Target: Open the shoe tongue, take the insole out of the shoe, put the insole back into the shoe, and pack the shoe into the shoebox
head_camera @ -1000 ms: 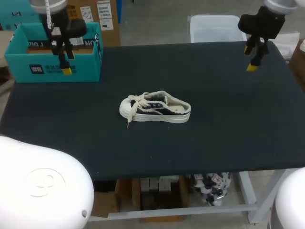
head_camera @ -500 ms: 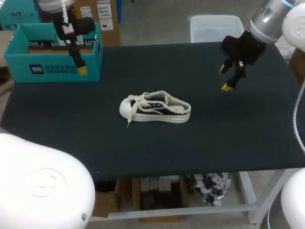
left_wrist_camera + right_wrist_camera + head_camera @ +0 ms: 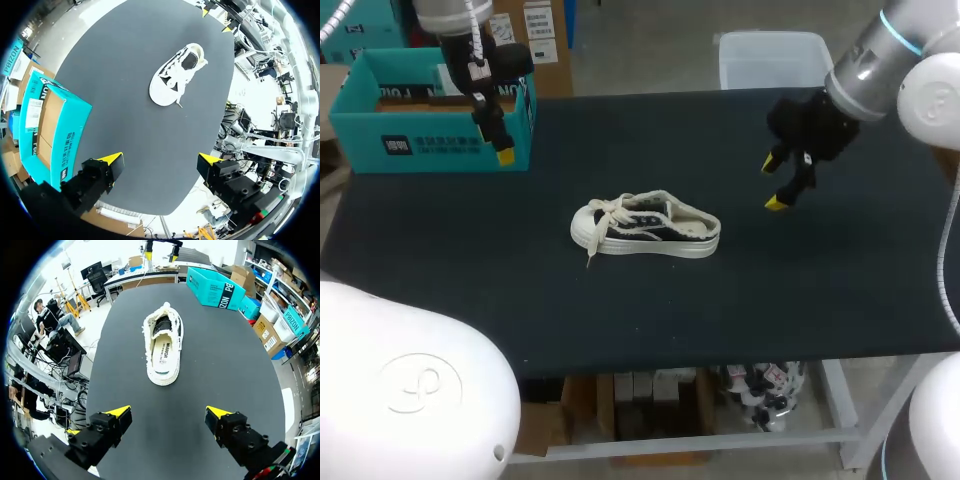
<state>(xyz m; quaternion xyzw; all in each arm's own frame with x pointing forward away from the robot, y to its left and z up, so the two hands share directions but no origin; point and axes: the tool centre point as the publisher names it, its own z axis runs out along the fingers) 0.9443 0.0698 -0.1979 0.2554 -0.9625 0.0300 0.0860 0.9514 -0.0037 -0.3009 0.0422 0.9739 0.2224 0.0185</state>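
The tabletop [image 3: 820,290] is rectangular, covered edge to edge in a matte black surface. Lighting on it is even, with only soft shadows. A white metal frame [image 3: 670,445] carries it, with a crossbar and leg visible below the near edge.

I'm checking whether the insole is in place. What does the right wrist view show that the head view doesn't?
Right wrist view only: a clear view of the inside of the shoe, with the insole lying in it. Head view only: the shoe's side with its white sole, and the open top of the shoebox. Both: the shoe on the black table, the shoebox, and the left hand and right hand, both open.
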